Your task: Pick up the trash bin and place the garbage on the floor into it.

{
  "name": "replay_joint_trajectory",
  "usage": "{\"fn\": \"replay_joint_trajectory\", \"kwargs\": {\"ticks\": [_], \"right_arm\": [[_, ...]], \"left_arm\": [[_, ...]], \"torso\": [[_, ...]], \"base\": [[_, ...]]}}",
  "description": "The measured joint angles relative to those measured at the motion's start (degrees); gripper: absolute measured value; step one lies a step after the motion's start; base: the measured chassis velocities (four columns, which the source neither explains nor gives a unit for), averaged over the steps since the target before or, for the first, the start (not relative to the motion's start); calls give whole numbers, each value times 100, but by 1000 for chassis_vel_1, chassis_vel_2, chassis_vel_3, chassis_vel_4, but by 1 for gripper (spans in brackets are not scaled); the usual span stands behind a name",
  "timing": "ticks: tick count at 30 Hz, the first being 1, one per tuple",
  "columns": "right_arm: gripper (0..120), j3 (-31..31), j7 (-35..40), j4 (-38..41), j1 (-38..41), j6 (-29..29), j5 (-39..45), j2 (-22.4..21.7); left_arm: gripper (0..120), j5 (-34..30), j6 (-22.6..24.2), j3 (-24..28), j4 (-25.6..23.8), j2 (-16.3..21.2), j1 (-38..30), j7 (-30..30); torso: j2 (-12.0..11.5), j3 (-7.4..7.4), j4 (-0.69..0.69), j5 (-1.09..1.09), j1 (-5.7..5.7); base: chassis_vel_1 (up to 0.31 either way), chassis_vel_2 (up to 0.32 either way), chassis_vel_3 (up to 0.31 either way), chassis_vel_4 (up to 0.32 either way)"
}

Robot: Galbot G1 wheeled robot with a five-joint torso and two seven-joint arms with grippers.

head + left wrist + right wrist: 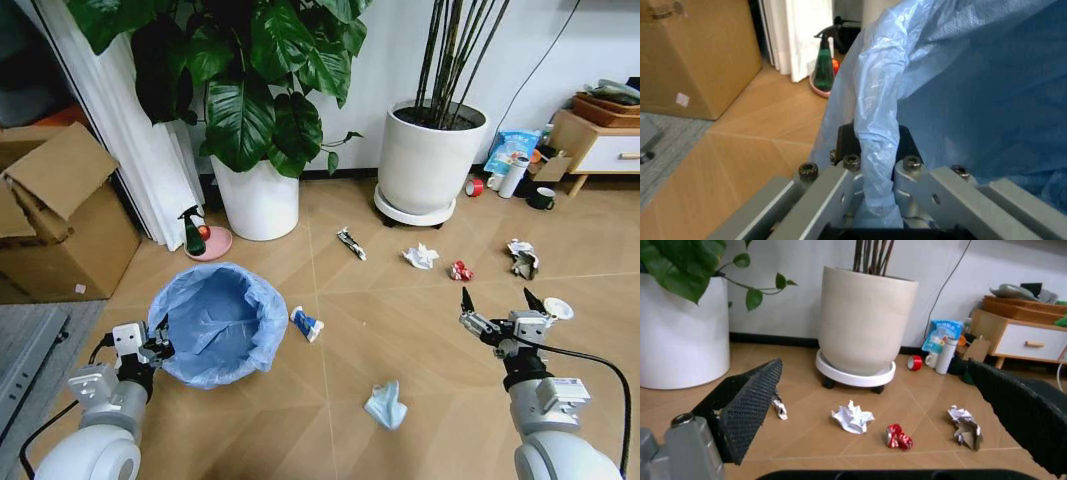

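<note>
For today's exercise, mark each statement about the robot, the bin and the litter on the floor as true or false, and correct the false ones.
1. The left gripper is shut on the trash bin's bag-covered rim. True.
2. The right gripper holds the red scrap. False: it is open and empty, and the scrap lies on the floor.
3. A crumpled white paper wad lies between the dark wrapper and the red scrap. True.
4. The bin already contains litter. False: only the blue liner shows inside it.

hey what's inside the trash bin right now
Only the blue bag lining shows inside the trash bin; no garbage is visible. Its bottom under the folds is hidden. The left gripper clamps its rim.
</note>
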Motion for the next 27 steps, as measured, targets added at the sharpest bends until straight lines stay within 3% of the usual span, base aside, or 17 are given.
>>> {"fn": "replay_joint_trajectory", "kwargs": {"ticks": [3,10,15,18,21,27], "right_arm": [[100,-69,-30,-125,47,0,131,-126],[100,-178,-656,-746,189,125,817,-1006],[100,-329,-1405,-1602,251,245,1215,-2522],[100,-407,-1522,-1753,242,207,1229,-2741],[100,-932,-1854,-2212,312,-60,1209,-3347],[100,-1924,-2028,-2893,981,86,904,-3594]], "left_arm": [[0,5,-15,-12,0,-32,-2,-5],[0,-12,-26,-17,29,-26,-35,-20],[0,-34,-16,-34,49,26,-56,-59],[0,-37,-16,-29,52,38,-65,-76],[0,-39,-16,38,112,147,-107,-86],[0,-59,-18,-80,7,181,-7,-92]], "torso": [[0,0,-2,4,0],[0,-2,0,3,-2],[0,-2,-1,4,-1],[0,-2,0,5,-1],[0,-1,-5,0,-1],[0,-2,0,2,-1]], "base": [[-48,48,-8,-6],[38,-36,-41,28],[0,0,0,0],[0,0,0,0],[0,0,0,0],[0,0,0,0]]}}
